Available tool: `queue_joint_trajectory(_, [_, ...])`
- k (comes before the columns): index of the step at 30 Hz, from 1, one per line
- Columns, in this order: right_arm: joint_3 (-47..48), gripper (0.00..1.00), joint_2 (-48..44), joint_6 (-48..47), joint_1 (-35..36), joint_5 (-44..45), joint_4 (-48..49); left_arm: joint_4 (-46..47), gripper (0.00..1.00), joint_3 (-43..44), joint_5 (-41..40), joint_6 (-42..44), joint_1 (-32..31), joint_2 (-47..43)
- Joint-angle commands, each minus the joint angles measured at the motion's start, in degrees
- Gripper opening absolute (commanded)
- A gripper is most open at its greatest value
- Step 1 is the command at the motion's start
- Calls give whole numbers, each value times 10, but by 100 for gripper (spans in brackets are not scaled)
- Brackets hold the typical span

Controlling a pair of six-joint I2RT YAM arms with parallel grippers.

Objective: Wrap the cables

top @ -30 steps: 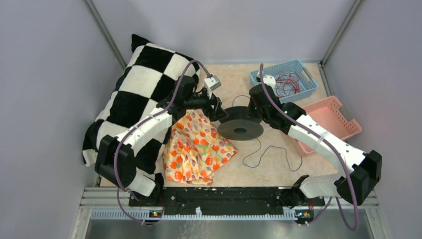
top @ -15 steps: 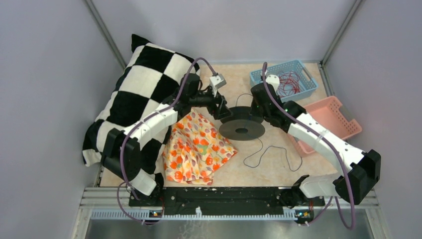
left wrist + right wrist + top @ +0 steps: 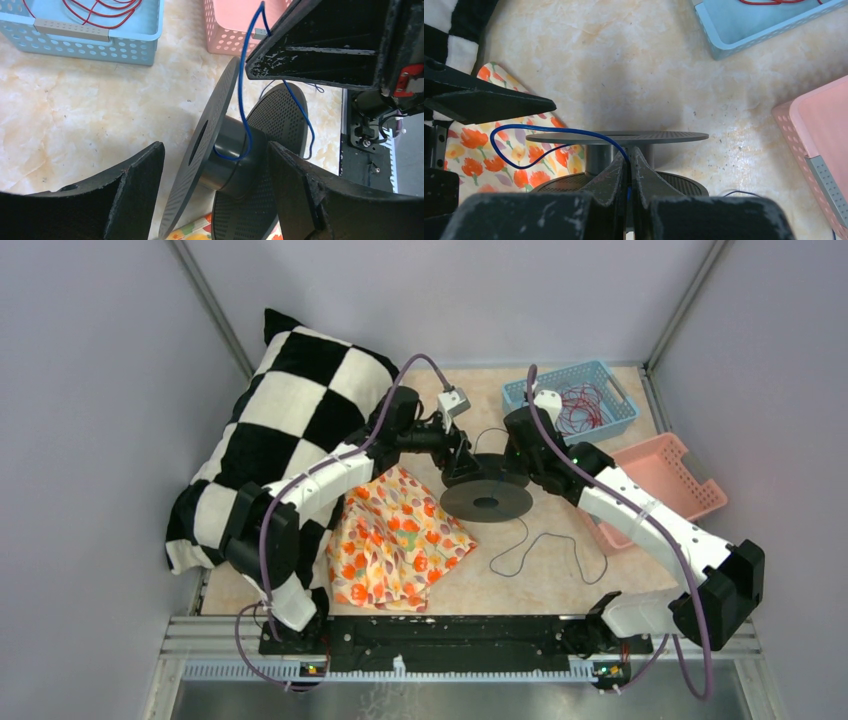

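Top view: the cable (image 3: 555, 535) is trailing lower right of the centred spool (image 3: 484, 502).
Left wrist: the left gripper (image 3: 216, 150) is gaping wide astride the spool, holding nothing. Right wrist: the right gripper (image 3: 629, 162) is clamping tight on the cable, bottom centre.

The cable (image 3: 241, 85) is a very thin, limp wire, blue up close and almost black from above. One end loops round the grey hub of a black spool (image 3: 485, 498) with two perforated discs. From the hub it rises in a loose arc (image 3: 524, 126) and is pinched between the closed fingers of the right gripper (image 3: 629, 160). The slack rest (image 3: 550, 534) lies in open curves on the table, just on the near side of the spool.
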Motion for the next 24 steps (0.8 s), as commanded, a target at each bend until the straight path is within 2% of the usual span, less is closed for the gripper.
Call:
queue_joint_trajectory(1, [15,0,5,3,-5,5,9,60,80,21,0,-8,-3,14])
queue_joint_trajectory(9, [-1,0,8,7,-9,3,12,82,76,39,1,-23,-3,44])
queue_joint_trajectory(18, [-6,0,6,6,-12,2,16,31,66,83,28,11,-3,74])
queue_joint_trajectory(24, [-7,0,6,4,-17,-3,17,22,62,78,40,18,-3,83])
